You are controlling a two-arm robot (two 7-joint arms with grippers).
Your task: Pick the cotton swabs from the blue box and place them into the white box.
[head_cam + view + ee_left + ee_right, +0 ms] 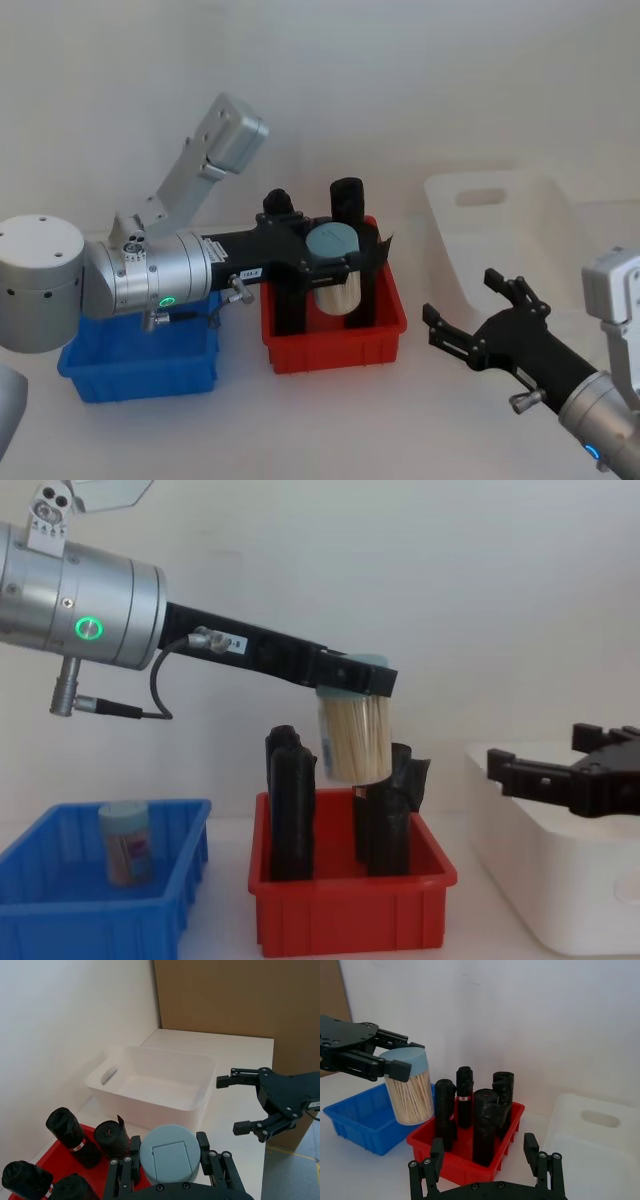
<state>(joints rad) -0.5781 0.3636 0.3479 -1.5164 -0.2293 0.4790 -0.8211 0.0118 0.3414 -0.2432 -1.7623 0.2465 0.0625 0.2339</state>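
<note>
My left gripper (340,262) is shut on a cotton swab jar (335,270), a clear cylinder with a pale blue cap (167,1152) and beige sticks (355,735). It hangs in the air above the red bin, between the blue box (140,365) and the white box (500,230). A second cotton swab jar (125,840) stands upright inside the blue box (60,900). My right gripper (459,295) is open and holds nothing. It hovers low in front of the white box (155,1085), to the right of the red bin.
A red bin (335,345) with several tall black rolls (347,195) stands between the two boxes, directly under the held jar. A white wall runs behind everything. Bare table lies in front of the bins.
</note>
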